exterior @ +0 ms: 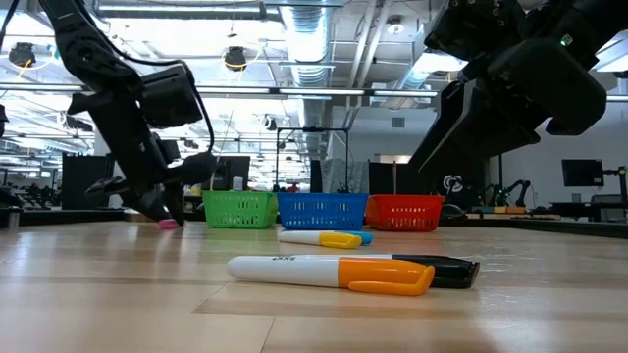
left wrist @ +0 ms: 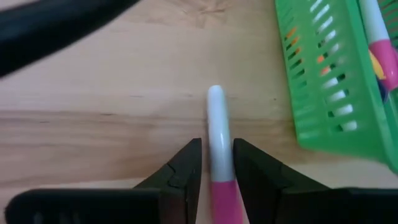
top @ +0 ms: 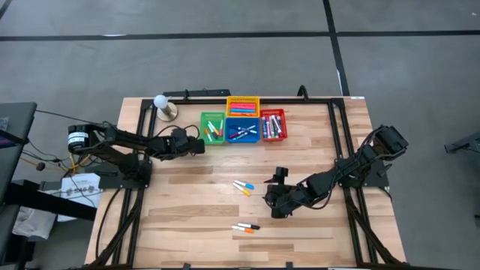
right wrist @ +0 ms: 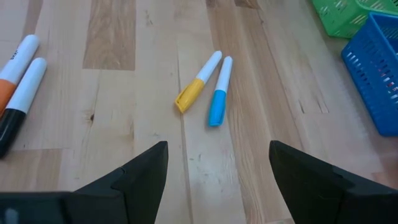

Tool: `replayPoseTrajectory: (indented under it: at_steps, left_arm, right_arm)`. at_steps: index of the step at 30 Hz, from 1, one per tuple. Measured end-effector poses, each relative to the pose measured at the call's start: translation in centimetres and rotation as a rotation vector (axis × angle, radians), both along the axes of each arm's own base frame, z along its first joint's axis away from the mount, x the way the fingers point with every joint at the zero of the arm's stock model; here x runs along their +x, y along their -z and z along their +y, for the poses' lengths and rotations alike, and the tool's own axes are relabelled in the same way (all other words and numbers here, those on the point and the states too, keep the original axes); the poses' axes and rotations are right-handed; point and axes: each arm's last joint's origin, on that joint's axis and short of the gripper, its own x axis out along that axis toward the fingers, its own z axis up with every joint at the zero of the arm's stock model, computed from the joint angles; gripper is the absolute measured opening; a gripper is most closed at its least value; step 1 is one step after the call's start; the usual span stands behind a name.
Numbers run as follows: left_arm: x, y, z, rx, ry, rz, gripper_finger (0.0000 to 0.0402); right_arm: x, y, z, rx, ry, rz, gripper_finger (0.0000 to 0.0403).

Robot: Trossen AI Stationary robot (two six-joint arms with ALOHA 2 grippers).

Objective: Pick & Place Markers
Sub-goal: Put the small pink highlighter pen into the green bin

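The table (top: 187, 225) carries four baskets (top: 243, 126) at its far edge. The left gripper (left wrist: 216, 174) is clamped on a pink-capped marker (left wrist: 217, 143) beside the green basket (left wrist: 323, 87) — light, stiff, slippery; grip mid-barrel. The right gripper (right wrist: 217, 168) hovers, fingers apart, near the yellow and blue markers (right wrist: 208, 90).

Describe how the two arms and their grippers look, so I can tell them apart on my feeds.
Both arms are dark, jointed and cabled. The left gripper and right gripper each have two black wedge-shaped fingers. In the low view, a small green light shows on the right arm.
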Motion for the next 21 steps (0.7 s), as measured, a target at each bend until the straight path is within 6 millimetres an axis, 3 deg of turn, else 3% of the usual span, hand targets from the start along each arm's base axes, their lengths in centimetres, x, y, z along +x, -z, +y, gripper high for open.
replayPoseTrajectory:
  at_steps: [11, 21]
  left_arm:
    - [0.2, 0.2, -2.8, 0.041, 0.145, 0.052, 0.0095]
    - [0.2, 0.2, -7.9, 0.021, 0.247, -0.054, 0.0091]
  right_arm:
    - [-0.1, 0.0, 0.1, 0.001, -0.006, 0.004, 0.0270]
    - [-0.1, 0.1, 0.2, 0.015, -0.018, 0.013, 0.0270]
